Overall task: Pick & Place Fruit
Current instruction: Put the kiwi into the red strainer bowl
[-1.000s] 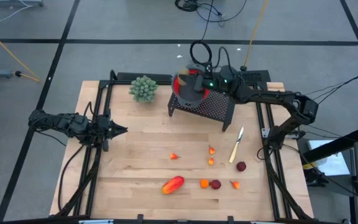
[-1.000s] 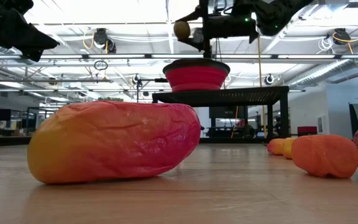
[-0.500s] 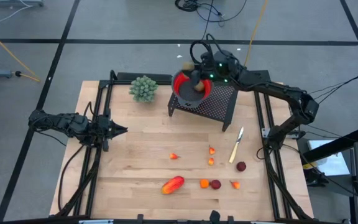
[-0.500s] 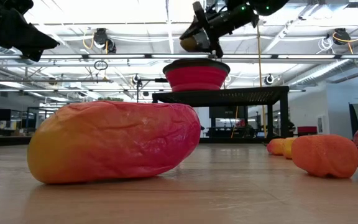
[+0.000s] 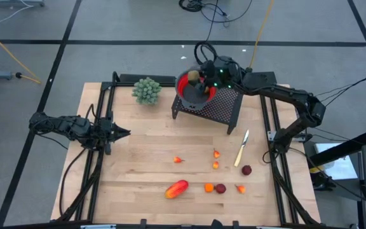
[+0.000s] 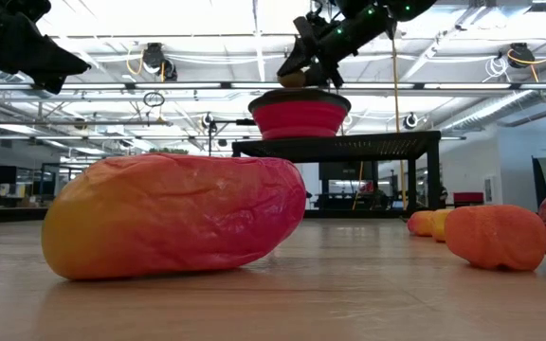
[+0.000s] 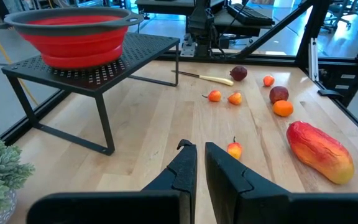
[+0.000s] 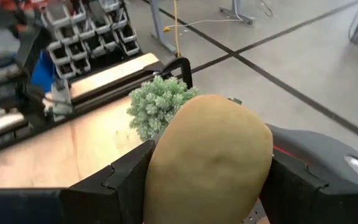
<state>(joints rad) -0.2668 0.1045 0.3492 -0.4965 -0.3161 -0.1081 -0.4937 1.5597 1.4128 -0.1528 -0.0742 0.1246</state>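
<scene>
Lowered and turned, the right tool (image 5: 194, 77) now grasps an olive-brown oval fruit (image 8: 207, 162) over the red bowl (image 5: 184, 89), while the left tool (image 5: 121, 133) waits clenched at the bench's (image 5: 145, 159) left edge.

An olive-brown oval fruit (image 8: 207, 155) is clamped between the right gripper (image 5: 199, 77) fingers, held above the red bowl (image 5: 184, 86) that sits on a black mesh stand (image 5: 224, 108) near the table's far edge. On the bare wood toward the near edge lie the others: a long red-orange piece (image 5: 176, 188), a small orange piece with a red tip (image 5: 178, 159), two orange bits (image 5: 216, 153) one behind the other, an orange chunk (image 5: 208, 187) just beside a dark-red ball (image 5: 220, 188), another orange-red bit (image 5: 240, 188), and a second dark-red ball (image 5: 246, 170) toward the right edge.
</scene>
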